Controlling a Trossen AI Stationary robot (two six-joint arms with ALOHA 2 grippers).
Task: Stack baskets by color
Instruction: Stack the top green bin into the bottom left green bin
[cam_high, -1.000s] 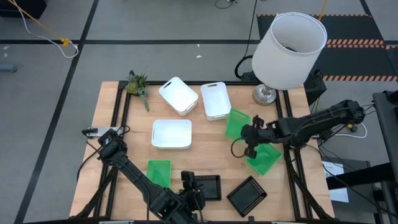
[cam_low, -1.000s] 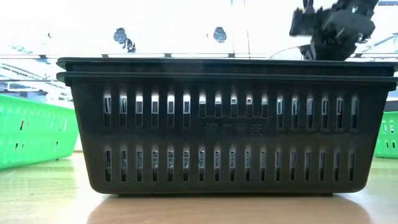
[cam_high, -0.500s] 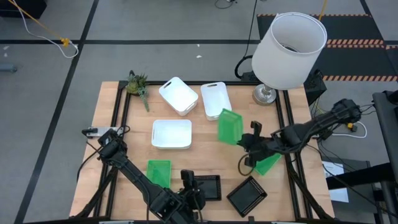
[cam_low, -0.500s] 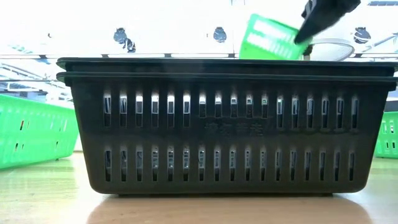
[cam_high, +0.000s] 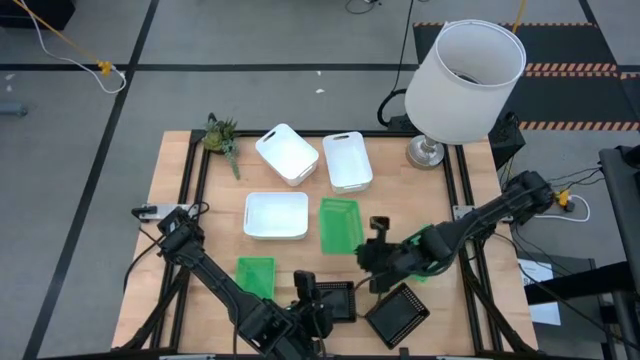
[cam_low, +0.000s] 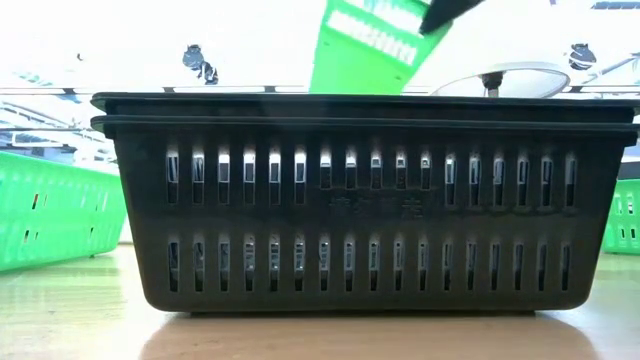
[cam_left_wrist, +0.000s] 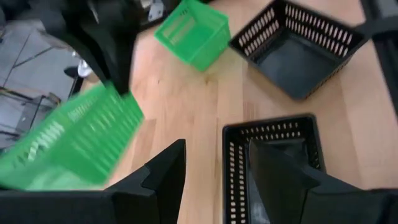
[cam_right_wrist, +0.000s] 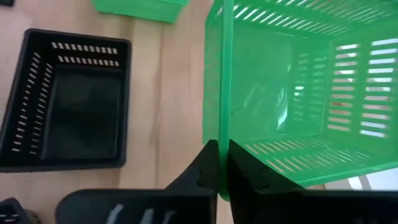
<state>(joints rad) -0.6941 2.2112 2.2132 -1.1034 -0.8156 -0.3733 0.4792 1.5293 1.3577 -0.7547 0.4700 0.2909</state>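
Observation:
My right gripper (cam_high: 364, 248) is shut on a green basket (cam_high: 340, 225), which it holds in the air over the table's middle. A second green basket (cam_high: 255, 277) sits near the front left, and a third (cam_high: 428, 252) lies partly under my right arm. Three white baskets (cam_high: 287, 153) (cam_high: 347, 160) (cam_high: 276, 214) rest on the table's far half. My left gripper (cam_left_wrist: 217, 180) stands open just above a black basket (cam_high: 335, 300), which shows two rims in the low view (cam_low: 365, 110). Another black basket (cam_high: 398, 312) lies to its right. My right gripper pinches one side wall of the green basket at its rim (cam_right_wrist: 219, 134), with one finger (cam_right_wrist: 242, 168) inside the basket and the other outside. The fingers slant down from the table's right side. The basket (cam_low: 370, 45) is lifted clear of the table and tilted.
A large white lampshade (cam_high: 468, 80) on its stand fills the far right corner. A small plant sprig (cam_high: 220, 135) lies at the far left. Bare wood shows between the white baskets and the black ones.
My right gripper has carried the green basket from over the table's right side toward the left and near edges, rising and rolling. The basket has gone from being held near the other green one to hanging higher, still tilted, clear of the table.

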